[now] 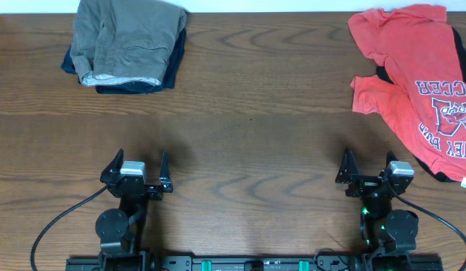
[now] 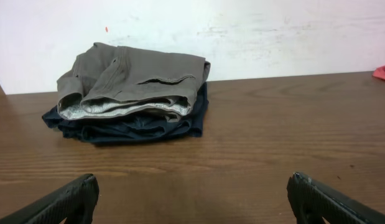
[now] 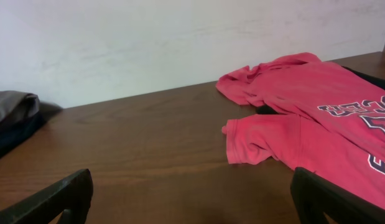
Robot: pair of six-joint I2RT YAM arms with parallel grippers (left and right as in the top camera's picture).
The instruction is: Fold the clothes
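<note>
The coral-red T-shirt (image 1: pixel 421 83) lies crumpled at the back right of the table, lettering up; it also shows in the right wrist view (image 3: pixel 304 112). A black garment (image 1: pixel 441 175) peeks out from under it. My left gripper (image 1: pixel 140 172) is open and empty near the front left, its fingertips low in the left wrist view (image 2: pixel 192 199). My right gripper (image 1: pixel 368 169) is open and empty near the front right, just left of the shirt's lower edge; its fingers frame bare wood in the right wrist view (image 3: pixel 192 196).
A folded stack, a grey-olive garment (image 1: pixel 127 38) on a navy one (image 1: pixel 135 81), sits at the back left, also in the left wrist view (image 2: pixel 133 87). A white wall stands behind the table's far edge. Bare wood (image 1: pixel 255 113) lies between stack and shirt.
</note>
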